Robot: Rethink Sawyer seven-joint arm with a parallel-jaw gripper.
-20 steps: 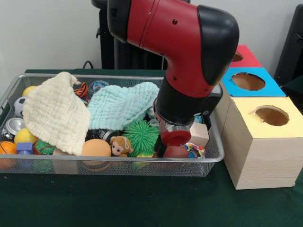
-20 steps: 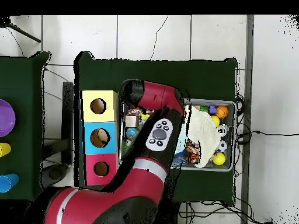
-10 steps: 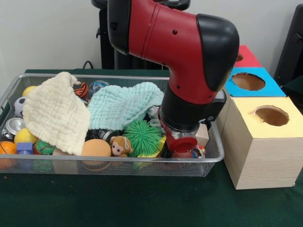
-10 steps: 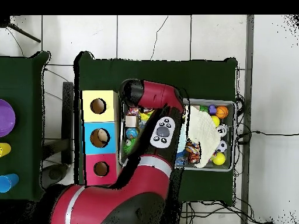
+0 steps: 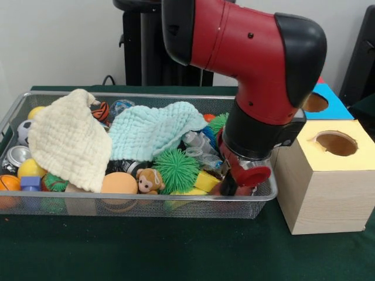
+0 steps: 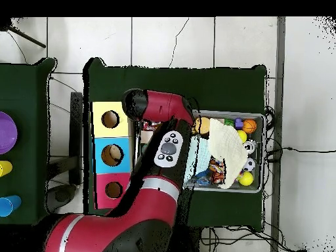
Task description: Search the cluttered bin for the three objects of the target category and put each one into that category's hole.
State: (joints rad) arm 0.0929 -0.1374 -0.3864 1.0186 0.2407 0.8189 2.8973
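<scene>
The wire mesh bin point(image 5: 146, 199) holds a jumble of toys. A large crinkled cream-yellow cloth point(image 5: 67, 140) lies over its left part, and a mint-green cloth point(image 5: 152, 132) lies in the middle. My gripper point(image 5: 234, 186) is low inside the bin's right end, close to the wall beside the yellow-topped box point(image 5: 335, 143). The arm's red cap hides what is at the gripper's tip. The small speckled fabric piece is hidden behind the gripper. In the overhead view the arm point(image 6: 167, 147) covers the bin's left half; the cream cloth point(image 6: 226, 147) shows to its right.
Three wooden boxes with round holes stand beside the bin: yellow-topped point(image 6: 110, 119), blue-topped point(image 6: 111, 155) and red-topped point(image 6: 113, 189). The bin also holds a green spiky ball point(image 5: 174, 168), a toy monkey point(image 5: 150, 180), an orange ball point(image 5: 119, 183), a can point(image 5: 14, 157) and several small balls.
The arm has swung to the right in the front view, toward the boxes, with the gripper still low in the bin. The speckled fabric piece seen earlier is now hidden.
</scene>
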